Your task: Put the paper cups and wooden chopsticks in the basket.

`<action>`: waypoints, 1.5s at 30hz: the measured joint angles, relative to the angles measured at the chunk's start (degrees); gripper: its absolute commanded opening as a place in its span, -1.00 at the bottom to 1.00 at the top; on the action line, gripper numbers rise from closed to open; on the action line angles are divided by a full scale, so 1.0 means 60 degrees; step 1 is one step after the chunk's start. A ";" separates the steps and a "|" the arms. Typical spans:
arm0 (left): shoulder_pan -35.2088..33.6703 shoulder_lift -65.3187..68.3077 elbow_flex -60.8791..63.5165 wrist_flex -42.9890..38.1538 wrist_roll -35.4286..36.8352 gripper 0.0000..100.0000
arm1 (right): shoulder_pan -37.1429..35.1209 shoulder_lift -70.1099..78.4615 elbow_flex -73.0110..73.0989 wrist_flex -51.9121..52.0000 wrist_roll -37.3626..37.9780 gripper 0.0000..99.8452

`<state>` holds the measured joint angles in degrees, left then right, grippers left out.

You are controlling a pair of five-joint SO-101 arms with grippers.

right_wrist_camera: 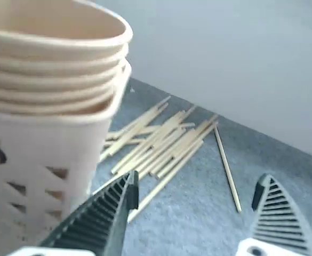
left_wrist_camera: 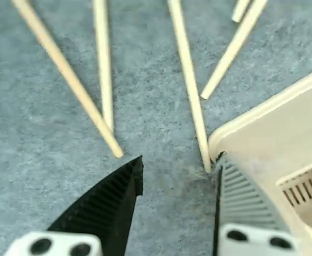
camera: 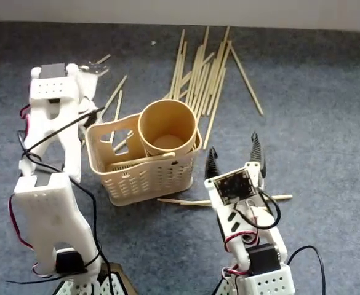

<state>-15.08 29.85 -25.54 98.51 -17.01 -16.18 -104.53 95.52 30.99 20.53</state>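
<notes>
Cups (right_wrist_camera: 54,64): your right wrist view shows nested rims, high view one round mouth; left gripper (left_wrist_camera: 180,160), right gripper (right_wrist_camera: 198,176) released.

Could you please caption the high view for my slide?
Stacked paper cups sit in the basket; wooden chopsticks lie loose on the carpet beyond.

From my remote seat I see grey carpet (camera: 315,92) spread wide, a pale wall (camera: 167,9) bordering its far edge.
</notes>
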 measured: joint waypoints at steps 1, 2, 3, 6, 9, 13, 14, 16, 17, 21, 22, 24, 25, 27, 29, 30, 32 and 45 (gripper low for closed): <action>-0.0176 0.0000 -0.0278 -0.0161 0.0293 -0.52 | 0.0249 0.0000 0.0000 0.0293 0.0015 -0.36; -0.0352 0.0000 -0.0586 -0.0264 0.0557 -0.52 | 0.0366 0.0000 -0.0015 0.0630 -0.0015 -0.36; -0.0469 0.0000 -0.0864 -0.0308 0.0762 -0.52 | 0.0410 0.0000 -0.0176 0.1040 -0.0103 -0.36; -0.0601 0.0000 -0.1245 -0.0352 0.1260 -0.52 | 0.0586 0.0000 -0.1040 0.2066 -0.0308 -0.36; -0.0733 0.0000 -0.1275 -0.0498 0.1875 -0.52 | 0.0586 -0.0029 -0.1714 0.2374 -0.0366 -0.36; -0.1260 0.0000 -0.1289 -0.1465 0.2989 -0.52 | 0.0821 0.1275 -0.2300 0.2374 -0.0747 -0.36; -0.1333 0.0000 -0.1289 -0.1758 0.3267 -0.52 | 0.0996 0.1773 -0.2623 0.2374 -0.0938 -0.36; -0.1377 0.0000 -0.1289 -0.2286 0.3736 -0.52 | 0.1377 0.3106 -0.3546 0.2374 -0.1275 -0.36; -0.1363 0.0000 -0.1289 -0.2491 0.3985 -0.52 | 0.1568 0.3868 -0.4132 0.2374 -0.1421 -0.36; -0.1348 0.0029 -0.1289 -0.3355 0.4952 -0.52 | 0.2037 0.7619 -0.7106 0.2696 -0.1788 -0.36; -0.1363 0.0073 -0.1289 -0.3560 0.5187 -0.52 | 0.2081 0.8689 -0.7985 0.2945 -0.1890 -0.36; -0.1348 0.0220 -0.1099 -0.3971 0.5509 -0.52 | 0.2139 1.0960 -0.9832 0.3531 -0.2212 -0.36; -0.1348 0.0366 -0.0938 -0.4234 0.5582 -0.52 | 0.2139 1.2117 -1.0799 0.3839 -0.2403 -0.36; -0.1319 0.0703 -0.0527 -0.4747 0.5656 -0.52 | 0.2139 1.4388 -1.2689 0.4308 -0.2886 -0.36; -0.1304 0.1055 -0.0220 -0.5275 0.5700 -0.52 | 0.2139 1.6513 -1.4549 0.4601 -0.3297 -0.36; -0.1304 0.1216 -0.0176 -0.5480 0.5700 -0.52 | 0.2139 1.7538 -1.5502 0.4703 -0.3429 -0.36; -0.1304 0.1392 -0.0176 -0.5670 0.5700 -0.52 | 0.2139 1.9311 -1.7245 0.4982 -0.3619 -0.36; -0.0147 0.0923 -0.1832 -0.3443 0.1436 -0.52 | 0.2476 2.4469 -2.2667 0.6769 -0.4791 -0.36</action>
<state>-15.96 35.38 -36.53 77.85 -8.40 -1.32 42.29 -40.48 71.60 -8.22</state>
